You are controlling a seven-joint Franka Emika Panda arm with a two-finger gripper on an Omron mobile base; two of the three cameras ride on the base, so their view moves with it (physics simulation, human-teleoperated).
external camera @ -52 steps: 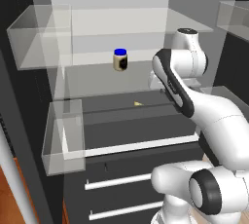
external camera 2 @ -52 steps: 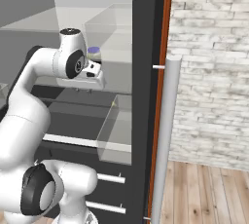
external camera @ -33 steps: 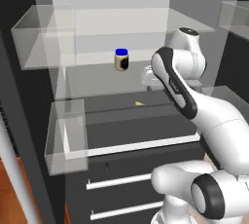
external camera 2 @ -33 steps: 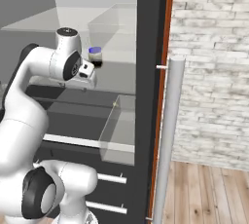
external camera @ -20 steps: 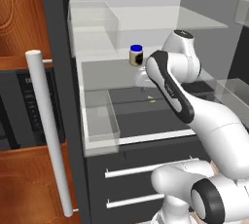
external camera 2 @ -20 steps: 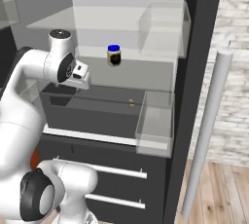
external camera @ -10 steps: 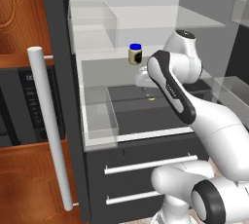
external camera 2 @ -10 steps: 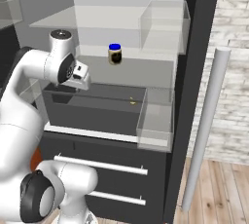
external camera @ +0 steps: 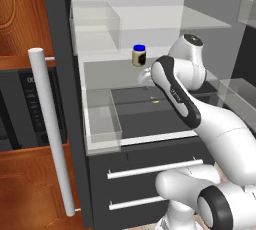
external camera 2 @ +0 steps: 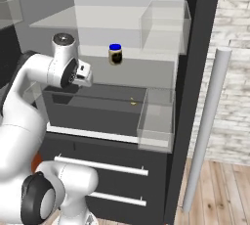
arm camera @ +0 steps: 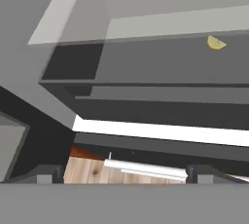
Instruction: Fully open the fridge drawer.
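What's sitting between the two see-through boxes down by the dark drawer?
Between the clear bins, both base views show the fridge drawer, bare except for a small yellow bit.

Fridge drawer (external camera 2: 97, 114) not yet pulled out, pincer (external camera 2: 88, 75) above it, jar (external camera 2: 115, 54) on shelf behind

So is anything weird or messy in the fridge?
Only one thing: a tiny yellow scrap lies loose on the flat dark floor of the drawer, like a crumb. The jar stands upright on its shelf; nothing looks spilled or broken.
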